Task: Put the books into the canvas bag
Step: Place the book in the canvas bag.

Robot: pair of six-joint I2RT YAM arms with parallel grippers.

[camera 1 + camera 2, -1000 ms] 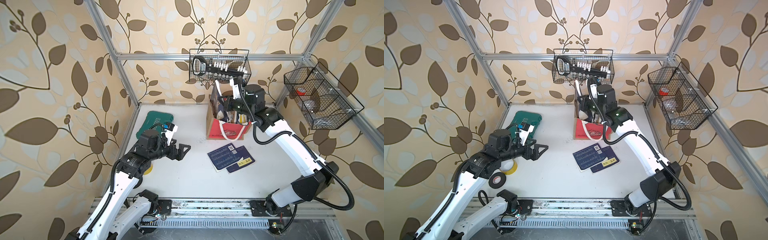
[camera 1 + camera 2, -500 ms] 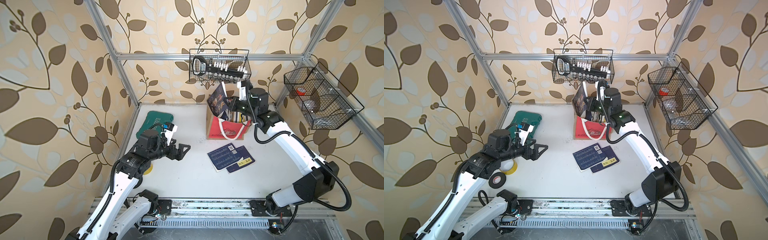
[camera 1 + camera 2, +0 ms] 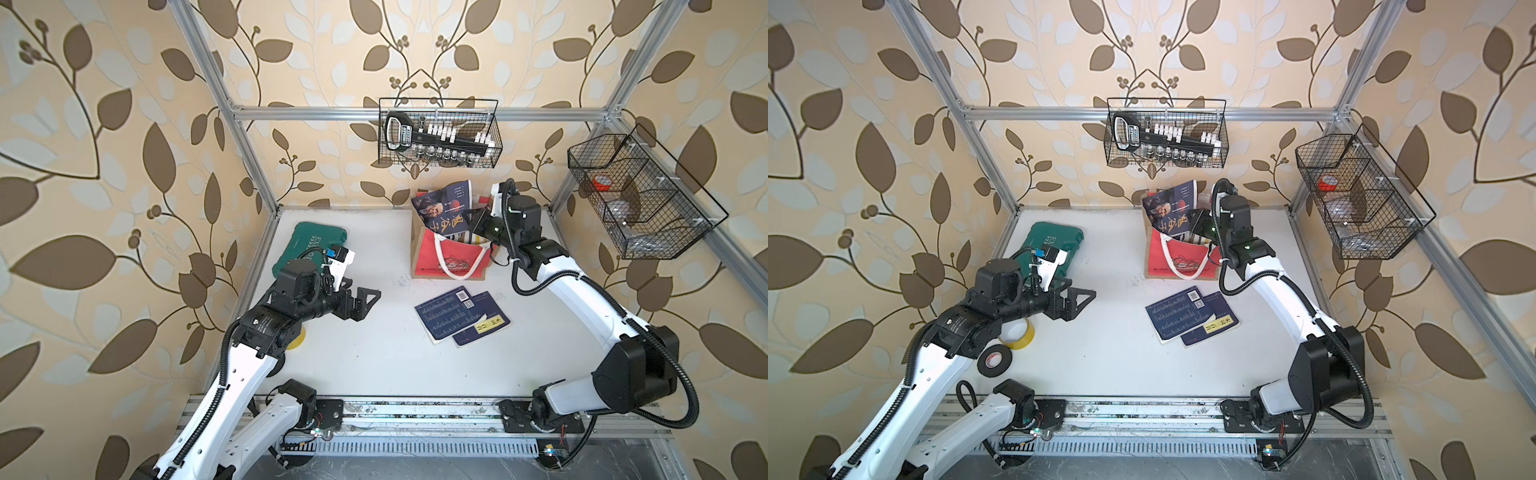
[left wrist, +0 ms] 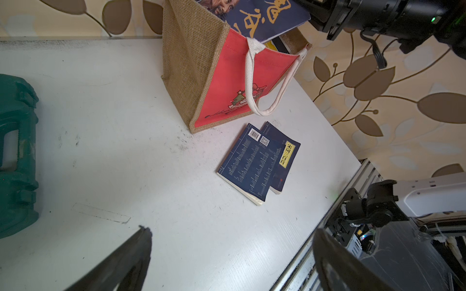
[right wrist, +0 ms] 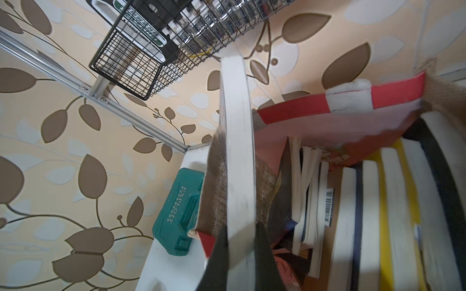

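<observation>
The canvas bag (image 3: 449, 259) (image 3: 1179, 259) (image 4: 227, 83) stands near the back wall, red panel forward, with several books (image 5: 378, 214) upright inside. My right gripper (image 3: 473, 220) (image 3: 1196, 220) (image 5: 239, 234) is shut on a dark blue book with yellow characters (image 3: 442, 208) (image 3: 1169, 208) (image 4: 267, 17). That book is tilted over the bag's mouth, its lower corner inside the rim. Two navy books (image 3: 451, 318) (image 3: 1179, 318) (image 4: 252, 163) lie overlapped on the table in front of the bag. My left gripper (image 3: 365, 301) (image 3: 1079, 299) (image 4: 232, 231) hovers open and empty over the table's left.
A green tool case (image 3: 316, 245) (image 3: 1054, 245) (image 5: 179, 211) lies at the back left. A yellow tape roll (image 3: 1017, 330) and a black one (image 3: 994, 359) sit under my left arm. Wire baskets hang on the back wall (image 3: 440, 133) and right wall (image 3: 636, 195).
My right gripper has drawn back to the right and lowered the book from nearly upright in the bag to a tilt that shows its cover. The left arm has not moved.
</observation>
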